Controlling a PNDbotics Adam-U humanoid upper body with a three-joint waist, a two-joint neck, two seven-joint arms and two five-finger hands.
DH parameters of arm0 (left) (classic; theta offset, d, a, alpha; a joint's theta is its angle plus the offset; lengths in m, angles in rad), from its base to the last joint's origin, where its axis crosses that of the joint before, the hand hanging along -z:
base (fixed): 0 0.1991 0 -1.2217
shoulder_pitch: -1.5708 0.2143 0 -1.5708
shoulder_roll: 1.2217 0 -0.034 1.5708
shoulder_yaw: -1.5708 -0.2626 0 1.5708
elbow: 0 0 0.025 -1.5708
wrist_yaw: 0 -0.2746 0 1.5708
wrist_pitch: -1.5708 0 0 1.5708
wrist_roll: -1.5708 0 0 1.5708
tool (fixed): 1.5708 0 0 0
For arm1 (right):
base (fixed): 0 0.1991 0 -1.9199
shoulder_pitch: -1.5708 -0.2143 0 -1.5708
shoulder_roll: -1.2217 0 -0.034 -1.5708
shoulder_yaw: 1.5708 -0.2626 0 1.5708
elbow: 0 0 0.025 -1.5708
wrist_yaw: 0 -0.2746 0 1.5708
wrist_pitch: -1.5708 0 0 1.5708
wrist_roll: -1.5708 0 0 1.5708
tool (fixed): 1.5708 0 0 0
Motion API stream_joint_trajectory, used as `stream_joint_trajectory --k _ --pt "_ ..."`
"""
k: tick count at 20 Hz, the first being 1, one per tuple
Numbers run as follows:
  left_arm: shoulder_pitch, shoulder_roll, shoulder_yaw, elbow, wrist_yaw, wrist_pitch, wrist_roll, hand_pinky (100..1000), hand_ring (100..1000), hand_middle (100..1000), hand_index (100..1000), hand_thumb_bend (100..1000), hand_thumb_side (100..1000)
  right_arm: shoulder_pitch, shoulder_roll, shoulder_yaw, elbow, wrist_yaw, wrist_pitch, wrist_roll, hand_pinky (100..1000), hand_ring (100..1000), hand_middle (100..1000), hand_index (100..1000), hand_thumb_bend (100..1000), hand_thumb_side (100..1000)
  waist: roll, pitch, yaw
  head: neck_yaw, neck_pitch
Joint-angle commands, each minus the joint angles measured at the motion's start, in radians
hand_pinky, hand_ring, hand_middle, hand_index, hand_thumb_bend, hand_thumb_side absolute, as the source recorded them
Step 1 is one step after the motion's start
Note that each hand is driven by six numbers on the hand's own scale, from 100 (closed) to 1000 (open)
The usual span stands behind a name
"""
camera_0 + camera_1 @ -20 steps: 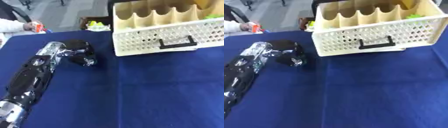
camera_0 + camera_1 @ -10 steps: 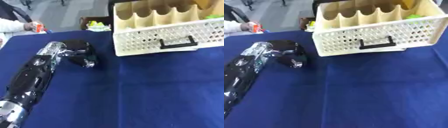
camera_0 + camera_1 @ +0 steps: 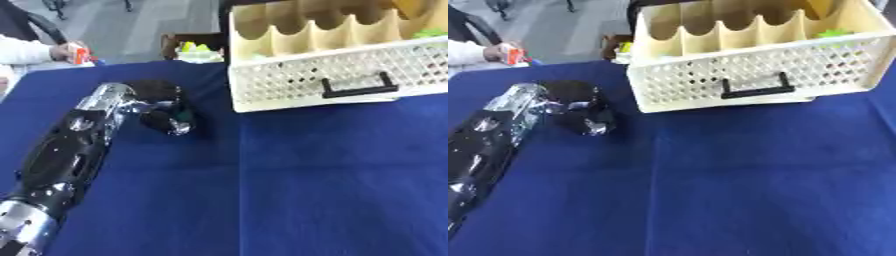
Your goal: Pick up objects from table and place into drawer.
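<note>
The left hand [image 3: 162, 107] lies on the blue worktop [image 3: 306, 180], its fingers curled; whether they hold anything cannot be told. Right of it, apart, stands the cream perforated drawer [image 3: 754, 75] with a black handle [image 3: 754, 90]; something green [image 3: 833, 34] shows in its far right compartment.

The left hand [image 3: 579, 111] lay on the blue worktop [image 3: 737, 180], its fingers [image 3: 592, 126] curled, well apart from the cream perforated drawer [image 3: 754, 75]; the drawer had a black handle [image 3: 754, 90] and scalloped dividers; something green [image 3: 833, 34] sat in its right end.
</note>
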Motion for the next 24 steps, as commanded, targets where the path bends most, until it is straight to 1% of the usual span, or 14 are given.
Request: stream_joint_trajectory --k 1,5,6,7,9,11,13,14,15,16,17,18,19,24 --pt "0.006 0.004 -0.010 0.026 -0.021 -0.005 -0.005 520 455 460 801 135 1000 -0.012 -0.008 -0.011 -0.016 -0.009 -0.004 -0.006 850 285 253 664 100 703 -0.007 -0.018 -0.001 0.005 -0.006" --pt "0.006 0.003 -0.012 0.029 -0.029 -0.016 -0.010 514 453 480 818 156 979 -0.011 -0.006 -0.013 -0.016 -0.010 -0.006 -0.011 850 286 254 663 100 704 -0.006 -0.020 0.000 0.006 -0.004" --pt "0.007 0.003 -0.013 0.030 -0.031 -0.020 -0.013 507 451 513 839 163 987 -0.011 -0.006 -0.014 -0.016 -0.010 -0.007 -0.012 851 287 255 663 100 705 -0.006 -0.020 0.000 0.006 -0.004" --pt "0.007 0.003 -0.013 0.031 -0.034 -0.024 -0.016 493 440 530 850 163 969 -0.011 -0.005 -0.015 -0.016 -0.011 -0.007 -0.013 851 288 255 663 100 705 -0.006 -0.020 0.000 0.006 -0.004" --pt "0.007 0.003 -0.012 0.032 -0.037 -0.031 -0.020 464 417 538 857 158 945 -0.010 -0.004 -0.015 -0.016 -0.012 -0.008 -0.014 851 287 255 663 100 705 -0.006 -0.021 0.000 0.007 -0.003" --pt "0.007 0.002 -0.011 0.031 -0.038 -0.035 -0.021 403 375 533 857 147 894 -0.010 -0.003 -0.016 -0.016 -0.012 -0.008 -0.015 852 288 255 662 100 706 -0.006 -0.020 0.000 0.007 -0.003" --pt "0.007 0.001 -0.010 0.031 -0.036 -0.035 -0.019 378 359 528 852 137 868 -0.009 -0.002 -0.017 -0.016 -0.013 -0.008 -0.016 852 287 255 662 100 708 -0.006 -0.020 0.000 0.007 -0.003" --pt "0.007 0.002 -0.009 0.030 -0.035 -0.034 -0.016 366 356 514 839 115 804 -0.009 -0.002 -0.017 -0.016 -0.013 -0.008 -0.016 853 288 255 662 100 708 -0.006 -0.020 0.000 0.007 -0.003" --pt "0.007 0.002 -0.009 0.029 -0.033 -0.031 -0.012 366 357 513 837 112 798 -0.008 -0.002 -0.017 -0.016 -0.013 -0.007 -0.017 853 288 255 662 100 708 -0.006 -0.020 0.000 0.008 -0.003" --pt "0.007 0.002 -0.009 0.029 -0.031 -0.029 -0.009 363 364 499 820 100 744 -0.008 -0.001 -0.018 -0.016 -0.013 -0.007 -0.017 853 288 255 660 100 708 -0.006 -0.020 0.000 0.008 -0.002" --pt "0.007 0.001 -0.009 0.029 -0.029 -0.027 -0.005 360 363 495 816 100 731 -0.008 0.000 -0.018 -0.016 -0.014 -0.007 -0.018 854 288 255 660 100 708 -0.007 -0.021 0.000 0.008 -0.002" --pt "0.007 0.001 -0.008 0.029 -0.025 -0.024 -0.001 347 357 479 797 100 671 -0.007 0.001 -0.018 -0.016 -0.014 -0.007 -0.018 854 288 254 660 100 709 -0.007 -0.021 0.001 0.008 -0.003" --pt "0.006 0.001 -0.007 0.029 -0.020 -0.020 0.003 333 347 467 785 100 643 -0.007 0.002 -0.017 -0.016 -0.014 -0.006 -0.018 854 287 254 659 100 710 -0.007 -0.021 0.001 0.009 -0.004" --pt "0.007 -0.001 -0.009 0.029 -0.004 -0.002 0.012 305 329 449 766 100 582 -0.004 0.004 -0.020 -0.016 -0.012 -0.005 -0.017 855 288 254 659 100 710 -0.008 -0.021 -0.001 0.010 -0.009"
